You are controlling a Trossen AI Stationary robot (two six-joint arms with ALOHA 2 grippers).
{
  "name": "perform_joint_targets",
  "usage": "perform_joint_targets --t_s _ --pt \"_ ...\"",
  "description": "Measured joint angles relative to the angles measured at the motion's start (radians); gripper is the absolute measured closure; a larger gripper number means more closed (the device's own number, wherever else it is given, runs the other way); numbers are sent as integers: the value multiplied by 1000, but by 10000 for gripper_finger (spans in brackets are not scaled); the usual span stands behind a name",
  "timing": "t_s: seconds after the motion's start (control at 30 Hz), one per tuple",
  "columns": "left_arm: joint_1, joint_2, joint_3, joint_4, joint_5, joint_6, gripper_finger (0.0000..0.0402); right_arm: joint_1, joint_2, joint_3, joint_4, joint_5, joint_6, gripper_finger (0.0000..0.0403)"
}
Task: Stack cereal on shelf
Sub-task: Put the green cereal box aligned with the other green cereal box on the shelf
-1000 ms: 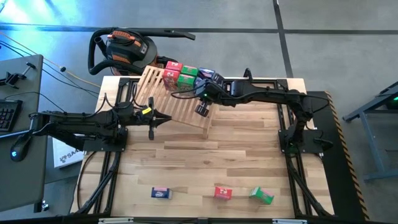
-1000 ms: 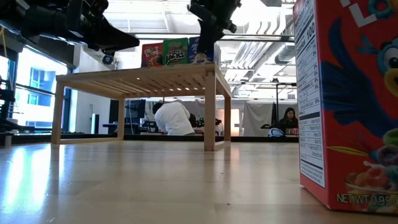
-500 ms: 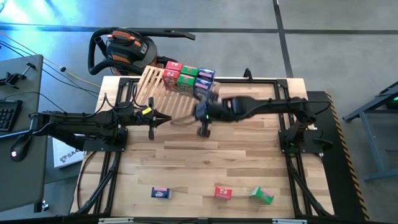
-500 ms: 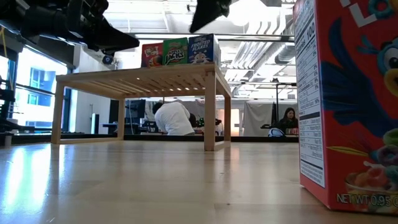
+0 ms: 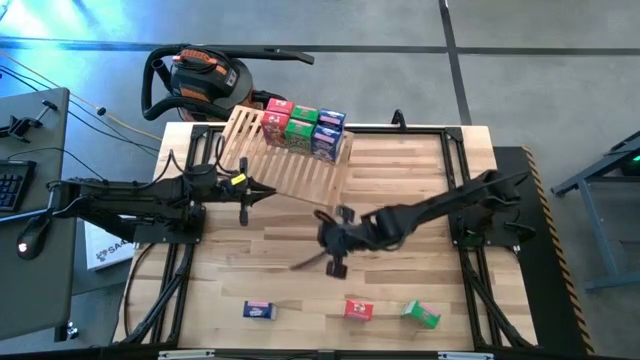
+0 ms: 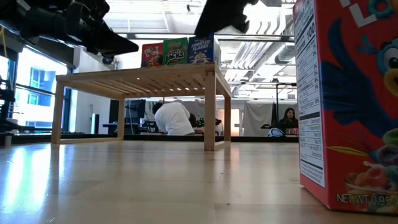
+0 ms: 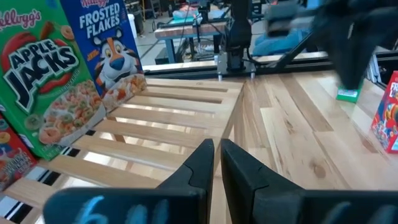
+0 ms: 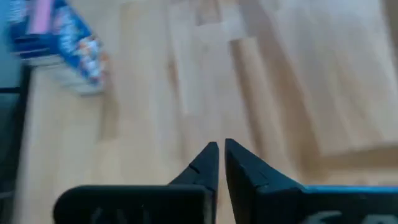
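Since a second ago our right end effector (image 5: 334,262) has swung away from the shelf (image 5: 290,165) at the upper centre of the high view and now hangs over the bare middle of the worktop (image 5: 400,185). Its fingers are nearly closed with only a thin gap, and it carries nothing. We judge it is heading for the next pick.

Cereal boxes already stand on the shelf's far edge in the order red (image 5: 276,118), green (image 5: 300,125) and blue-and-white (image 5: 328,130), each touching the next; the tight row likely keeps slat space free for the rest. Three loose boxes lie along the bottom of the high view: a blue box (image 5: 259,310), a red box (image 5: 359,309) and a green box (image 5: 422,314). The blue one shows in the right wrist view.

Our left end effector (image 5: 243,195) waits at the shelf's left edge, fingers almost closed and empty, clear of the right arm's path.
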Motion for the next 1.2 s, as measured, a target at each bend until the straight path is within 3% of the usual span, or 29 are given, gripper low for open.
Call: perform_joint_targets --t_s 0.2,0.37,0.53,0.7,0.9,1.2 --pt "0 5 0 2 -5 1 381 146 -1 125 -344 -4 307 321" --pt "0 5 0 2 -5 0 381 307 -1 160 -598 -78 738 236" --pt "0 5 0 1 -5 -1 381 485 -1 160 -655 -151 1121 157" --pt "0 5 0 2 -7 -7 381 614 -1 148 -671 -155 1376 125" --pt "0 5 0 4 -7 -8 381 681 0 75 -648 -179 1468 124" --pt "0 5 0 5 -7 -8 381 688 -5 -15 -625 -233 1431 124"
